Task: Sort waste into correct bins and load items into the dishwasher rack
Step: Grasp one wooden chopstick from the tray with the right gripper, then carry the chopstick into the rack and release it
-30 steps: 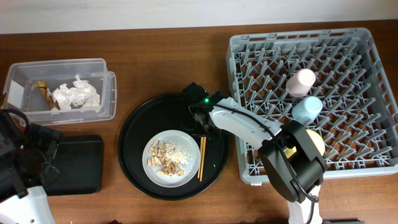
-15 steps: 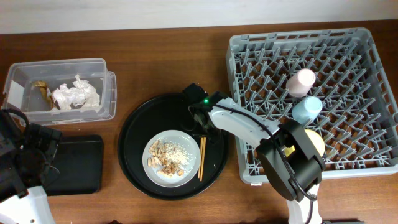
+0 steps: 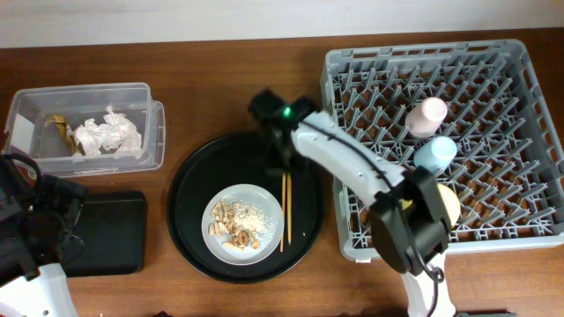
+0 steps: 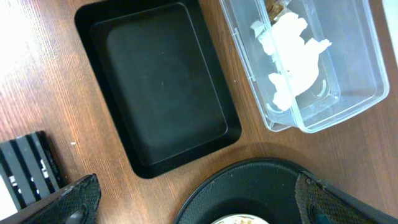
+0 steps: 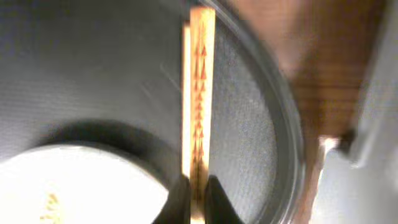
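Your right wrist camera is giving you what the overhead is not resolving. The right pincer (image 5: pixel 198 208) is clamping one of the thin wooden chopsticks (image 5: pixel 199 93) between nearly closed dark fingers. The slim, patterned sticks are running straight ahead of it across the large round black tray (image 5: pixel 93 56), whose matte floor is curving up into a glossy rim. The round grey plate (image 5: pixel 106 180) is glowing pale just beside the fingers.

The overhead is showing you the tan peanut shells (image 3: pixel 231 224) lying on that plate, and the pegged grey dishwasher rack (image 3: pixel 370 62) standing off to the pincer's side.

Your left wrist camera is showing the left pincer (image 4: pixel 196 208) spread wide and holding nothing. The flat black rectangular tray (image 4: pixel 161 87) and the clear rectangular plastic box (image 4: pixel 364 56) are sitting ahead of it on the wooden table (image 4: pixel 37 93).
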